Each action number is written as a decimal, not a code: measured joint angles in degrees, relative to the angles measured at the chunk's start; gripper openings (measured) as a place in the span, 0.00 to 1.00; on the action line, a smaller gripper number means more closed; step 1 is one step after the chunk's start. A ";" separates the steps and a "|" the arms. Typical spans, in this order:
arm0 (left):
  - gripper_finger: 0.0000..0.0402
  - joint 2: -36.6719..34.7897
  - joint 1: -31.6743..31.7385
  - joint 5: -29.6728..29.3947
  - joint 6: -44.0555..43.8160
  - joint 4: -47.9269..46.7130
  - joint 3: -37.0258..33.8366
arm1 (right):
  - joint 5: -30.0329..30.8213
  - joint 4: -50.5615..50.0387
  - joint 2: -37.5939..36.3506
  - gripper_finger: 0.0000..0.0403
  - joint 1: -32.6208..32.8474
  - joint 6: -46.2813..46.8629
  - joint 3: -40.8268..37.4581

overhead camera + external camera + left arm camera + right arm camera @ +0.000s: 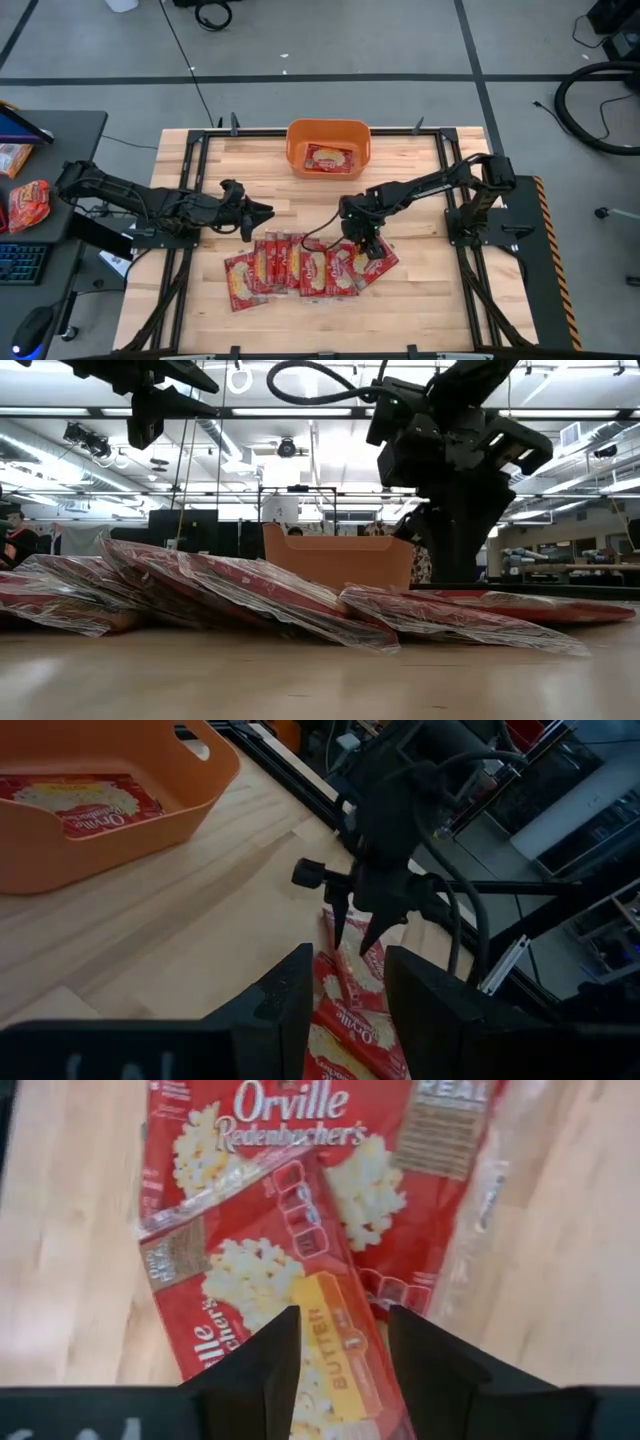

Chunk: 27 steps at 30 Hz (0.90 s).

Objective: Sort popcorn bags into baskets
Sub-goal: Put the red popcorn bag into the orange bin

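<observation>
Several red popcorn bags [295, 268] lie overlapping in a row on the wooden table, toward its near edge; they also fill the low view [250, 595]. One more bag [328, 158] lies flat inside the orange basket [300, 150] at the table's far edge, and the basket shows in the left wrist view [120, 830]. My right gripper [362, 243] is open and points down over the right end of the row, over a bag [250, 1270]. My left gripper [264, 212] is open and hovers left of the row's middle, above bare wood. My right gripper [356, 942] comes from above, pointing down, its open fingers [268, 1365] on either side of the butter-label end [335, 1350] of a bag lying flat on the others. I cannot tell whether the fingertips touch the foil.
A dark side table at the left holds an orange-red snack packet [28, 205], a keyboard [20, 262] and a mouse. Black frame rails [190, 150] run along the table's sides. Bare wood [420, 300] lies near and right of the row.
</observation>
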 joint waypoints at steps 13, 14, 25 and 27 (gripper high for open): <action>0.33 0.01 0.04 0.34 -0.02 -0.73 0.00 | 3.40 -0.47 6.34 0.38 0.63 -8.11 0.28; 0.33 0.00 0.04 0.70 -0.04 -0.73 0.00 | 3.41 -0.49 6.40 0.37 0.60 -8.87 0.27; 0.33 0.00 0.04 1.81 0.00 -0.86 0.00 | 5.71 -0.77 6.06 0.05 0.37 -9.44 0.55; 0.33 0.01 0.04 1.81 0.00 -0.86 0.00 | 5.40 -3.17 5.98 0.02 0.27 -9.36 1.89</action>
